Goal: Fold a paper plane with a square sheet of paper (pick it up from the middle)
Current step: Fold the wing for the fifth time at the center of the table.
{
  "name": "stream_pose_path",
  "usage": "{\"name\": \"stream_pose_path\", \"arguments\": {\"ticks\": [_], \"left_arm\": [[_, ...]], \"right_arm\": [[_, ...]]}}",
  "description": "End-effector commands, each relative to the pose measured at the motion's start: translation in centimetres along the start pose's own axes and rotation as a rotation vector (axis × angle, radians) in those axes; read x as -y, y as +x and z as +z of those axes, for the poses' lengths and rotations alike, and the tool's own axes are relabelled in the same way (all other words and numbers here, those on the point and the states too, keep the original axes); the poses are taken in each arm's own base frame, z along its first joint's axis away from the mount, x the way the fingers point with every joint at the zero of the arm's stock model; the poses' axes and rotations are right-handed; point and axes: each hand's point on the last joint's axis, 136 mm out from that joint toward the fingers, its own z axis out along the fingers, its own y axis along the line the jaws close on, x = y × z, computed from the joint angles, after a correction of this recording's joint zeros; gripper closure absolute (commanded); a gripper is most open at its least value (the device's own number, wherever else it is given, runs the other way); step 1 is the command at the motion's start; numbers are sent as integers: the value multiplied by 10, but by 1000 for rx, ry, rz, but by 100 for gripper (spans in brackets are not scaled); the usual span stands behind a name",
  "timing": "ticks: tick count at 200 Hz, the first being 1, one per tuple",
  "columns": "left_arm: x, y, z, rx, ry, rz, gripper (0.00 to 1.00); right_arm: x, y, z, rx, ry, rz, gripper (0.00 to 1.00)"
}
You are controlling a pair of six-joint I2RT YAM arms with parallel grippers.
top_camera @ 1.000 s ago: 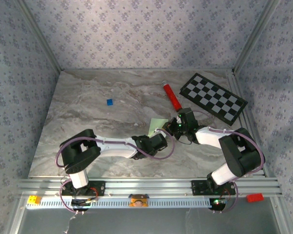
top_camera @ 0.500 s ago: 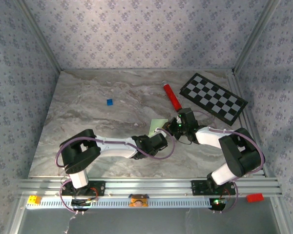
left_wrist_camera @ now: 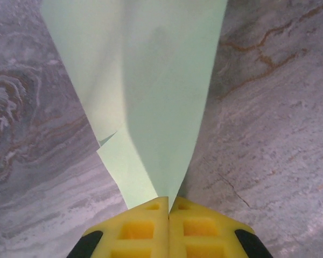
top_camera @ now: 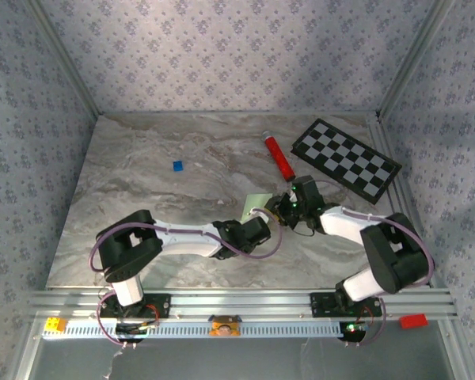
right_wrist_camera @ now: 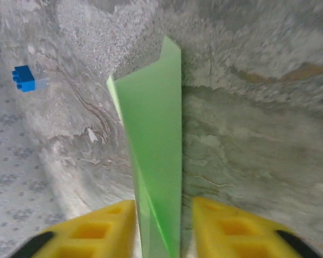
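Near the middle of the marble table (top_camera: 142,198), the square sheet of paper (top_camera: 257,203) is held between the two arms, already part-folded. It is pinched at one end by the left gripper (left_wrist_camera: 168,201), whose yellow pads are pressed together on it, presumably so that the fold is fixed while the other side is worked. The right gripper (right_wrist_camera: 162,210) is set astride the paper's edge, jaws parted, with a gap seen on one side. Overlapping layers are shown by the left wrist view; the thin folded edge and a blue block (right_wrist_camera: 24,79) beyond are shown by the right.
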Motion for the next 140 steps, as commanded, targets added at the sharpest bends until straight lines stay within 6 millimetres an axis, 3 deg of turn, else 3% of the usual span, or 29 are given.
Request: {"name": "stream_pose_path", "arguments": {"ticks": [1, 52, 140], "left_arm": [[1, -5, -9, 13, 97, -116, 100], [-1, -10, -14, 30, 294, -271, 100], [-3, 0, -3, 2, 428, -411, 100]], "right_arm": [[8, -10, -22, 63, 65, -60, 54], [19, -20, -48, 129, 80, -72, 50], [16, -23, -53, 183, 65, -111, 54]]}}
